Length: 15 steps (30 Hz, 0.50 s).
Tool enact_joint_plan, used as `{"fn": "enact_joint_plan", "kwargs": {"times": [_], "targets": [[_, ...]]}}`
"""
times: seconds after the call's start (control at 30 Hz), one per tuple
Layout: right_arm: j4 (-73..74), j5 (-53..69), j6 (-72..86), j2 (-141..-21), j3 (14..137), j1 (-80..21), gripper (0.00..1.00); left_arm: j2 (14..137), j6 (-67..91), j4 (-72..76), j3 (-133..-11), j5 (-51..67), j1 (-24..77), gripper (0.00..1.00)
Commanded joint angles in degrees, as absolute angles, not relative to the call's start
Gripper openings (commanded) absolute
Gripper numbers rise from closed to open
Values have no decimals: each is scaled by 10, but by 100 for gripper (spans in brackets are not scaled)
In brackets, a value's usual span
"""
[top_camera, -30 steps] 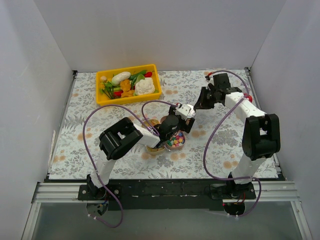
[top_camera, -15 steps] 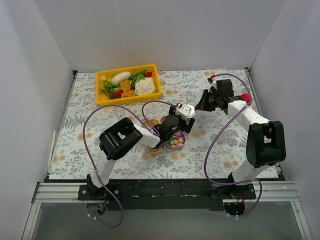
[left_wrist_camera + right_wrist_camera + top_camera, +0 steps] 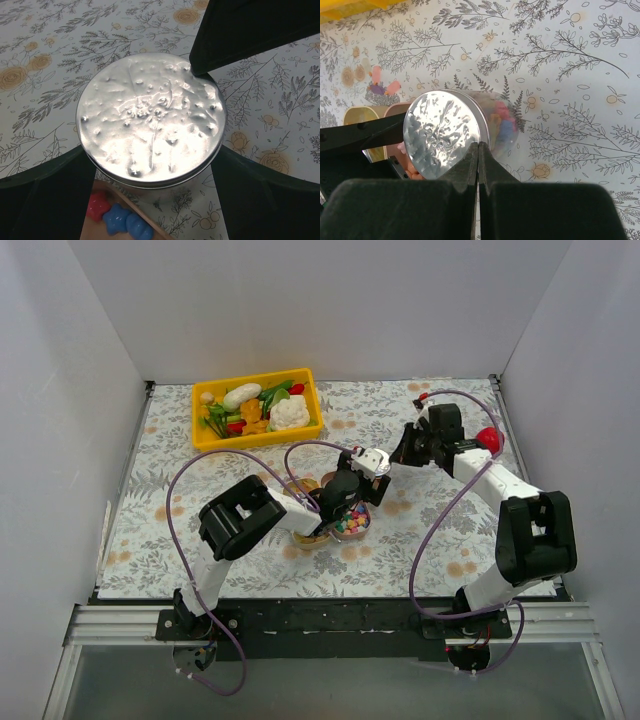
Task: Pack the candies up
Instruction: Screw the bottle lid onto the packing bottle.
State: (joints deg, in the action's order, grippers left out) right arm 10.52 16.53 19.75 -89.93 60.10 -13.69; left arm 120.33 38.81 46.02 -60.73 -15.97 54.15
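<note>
Up close, the clear round jar with a dimpled silver lid [image 3: 444, 131] shows only dents and glare on its metal face; it lies tilted near the middle of the grey-and-orange floral tablecloth [image 3: 450, 530], clasped across its body by the widely spread black fingers of the left gripper [image 3: 152, 155]; the right gripper [image 3: 478, 150] has its two fingers pressed together on nothing, their joined tip touching the lid's rim at about three o'clock in its own wrist view; the tiny pastel candies [image 3: 350, 523] heap in a shallow wooden bowl [image 3: 368, 527] just at six o'clock of the jar, more show pink and blue through the jar's wall, and a few pink ones lie loose on the cloth; a second wooden bowl [image 3: 306, 538] sits just beside the first at nine o'clock; a yellow plastic tray [image 3: 256, 439] of toy vegetables [image 3: 262, 408] stands at eleven o'clock near the back edge; a small red ball [image 3: 488, 437] shows at three o'clock beside the right arm, near the right edge; bare cloth spreads at eight, four and twelve o'clock of the bowls; plain white walls [image 3: 300, 300] close the nine, twelve and three o'clock sides; a black rail [image 3: 330, 620] carrying both bases runs along the six o'clock edge.
</note>
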Motion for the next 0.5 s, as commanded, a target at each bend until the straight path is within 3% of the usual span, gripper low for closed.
{"fn": "enact_joint_plan", "kwargs": {"times": [0.0, 0.3, 0.47], "targets": [[208, 288, 237, -912, 568, -207, 1, 1242, 391, 366, -612, -119, 557, 85], [250, 207, 248, -885, 573, -206, 3, 1239, 391, 366, -608, -120, 560, 85], [250, 178, 246, -882, 626, -163, 32, 1231, 392, 367, -593, -120, 560, 85]]}}
